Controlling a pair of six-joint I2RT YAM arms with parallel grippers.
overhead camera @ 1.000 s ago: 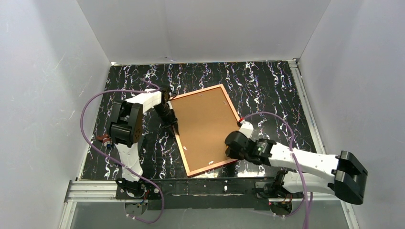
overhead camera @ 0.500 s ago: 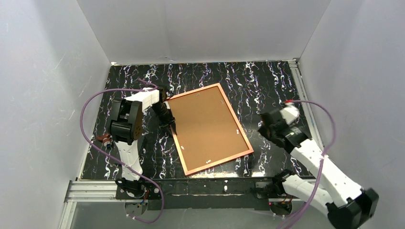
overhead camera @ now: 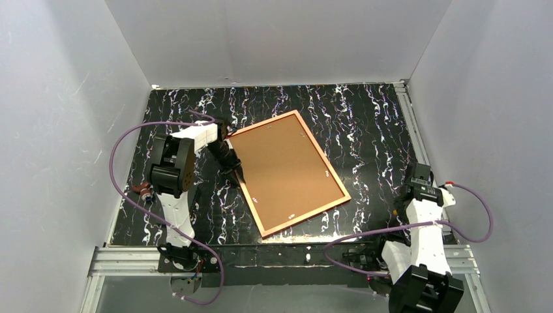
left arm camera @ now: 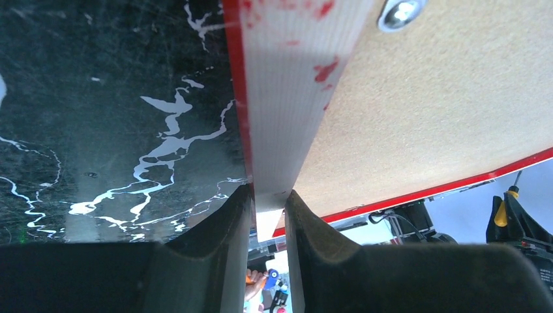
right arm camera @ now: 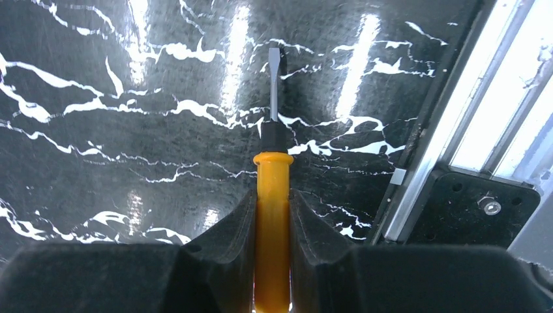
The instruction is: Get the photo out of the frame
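The frame [overhead camera: 306, 216] lies face down in the middle of the black marbled table, its orange-pink rim up. The photo's brown board back [overhead camera: 287, 171] fills it; the print side is hidden. My left gripper [overhead camera: 235, 171] is shut on the frame's left rim; in the left wrist view the fingers [left arm camera: 269, 203] pinch the pale, red-edged rim [left arm camera: 287, 98] beside the board [left arm camera: 424, 111]. My right gripper [overhead camera: 417, 177] is at the table's right edge, away from the frame, shut on a yellow-handled flat screwdriver [right arm camera: 272, 182] that points at the table.
An aluminium rail [right arm camera: 443, 124] runs along the table's right edge next to the right gripper. A metal clip [left arm camera: 399, 12] sits on the board near the held rim. A small red-brown object [overhead camera: 140, 190] lies at the left edge. Grey walls enclose the table.
My right arm has swung from the frame's near right corner out to the table's right edge. The frame's near end has slid a little to the right. The left arm has stayed.
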